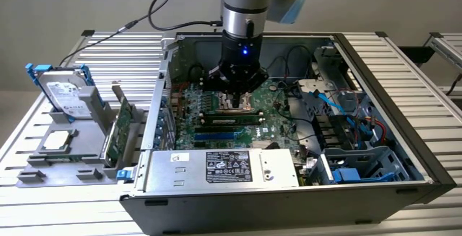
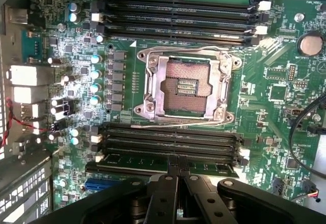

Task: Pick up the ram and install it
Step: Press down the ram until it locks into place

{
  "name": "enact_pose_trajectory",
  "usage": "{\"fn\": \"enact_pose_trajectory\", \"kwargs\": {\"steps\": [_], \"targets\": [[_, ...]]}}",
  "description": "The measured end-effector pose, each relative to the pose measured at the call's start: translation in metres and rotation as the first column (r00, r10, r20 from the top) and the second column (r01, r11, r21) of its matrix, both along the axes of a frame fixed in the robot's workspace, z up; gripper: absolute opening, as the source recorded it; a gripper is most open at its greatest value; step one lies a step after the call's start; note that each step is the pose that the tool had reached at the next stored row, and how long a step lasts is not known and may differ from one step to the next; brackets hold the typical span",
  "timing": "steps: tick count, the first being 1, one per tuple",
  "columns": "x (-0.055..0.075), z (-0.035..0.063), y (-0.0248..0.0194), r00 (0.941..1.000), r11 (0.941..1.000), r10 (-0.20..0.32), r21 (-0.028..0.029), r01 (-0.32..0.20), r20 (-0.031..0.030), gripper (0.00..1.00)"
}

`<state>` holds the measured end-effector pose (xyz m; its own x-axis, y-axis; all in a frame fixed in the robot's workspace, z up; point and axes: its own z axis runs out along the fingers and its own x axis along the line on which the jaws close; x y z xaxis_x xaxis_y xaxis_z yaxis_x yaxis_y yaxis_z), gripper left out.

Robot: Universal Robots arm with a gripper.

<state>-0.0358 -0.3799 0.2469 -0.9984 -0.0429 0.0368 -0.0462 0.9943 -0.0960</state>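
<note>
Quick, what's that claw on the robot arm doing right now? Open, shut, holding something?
Gripper: shut, its fingers pressed together right above the ram lying in its slot on the motherboard; no grip on it can be seen.

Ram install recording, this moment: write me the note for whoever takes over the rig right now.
Gripper: fingers shut together, holding nothing, tips directly over the ram.
Ram: lying along a memory slot on the motherboard, beside the empty CPU socket, inside the open computer case. In the exterior view the arm stands over that spot.
Done: ram picked up and brought to the slot.
Left: whether it is fully seated and latched cannot be told from these pictures; check before moving on.
Off to the side: holder with a hard drive and an expansion card, untouched.
</note>
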Motion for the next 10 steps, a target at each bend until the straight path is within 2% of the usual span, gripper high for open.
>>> {"fn": "enact_pose_trajectory", "kwargs": {"steps": [5, 10], "targets": [[-0.0001, 0.0001, -0.0016, 0.9997, 0.9997, -0.024, -0.0023, 0.024, 0.0005, 0.11], [-0.0001, 0.0, -0.0073, 0.9995, 0.9995, -0.032, -0.0023, 0.032, 0.0005, 0.11]]}}
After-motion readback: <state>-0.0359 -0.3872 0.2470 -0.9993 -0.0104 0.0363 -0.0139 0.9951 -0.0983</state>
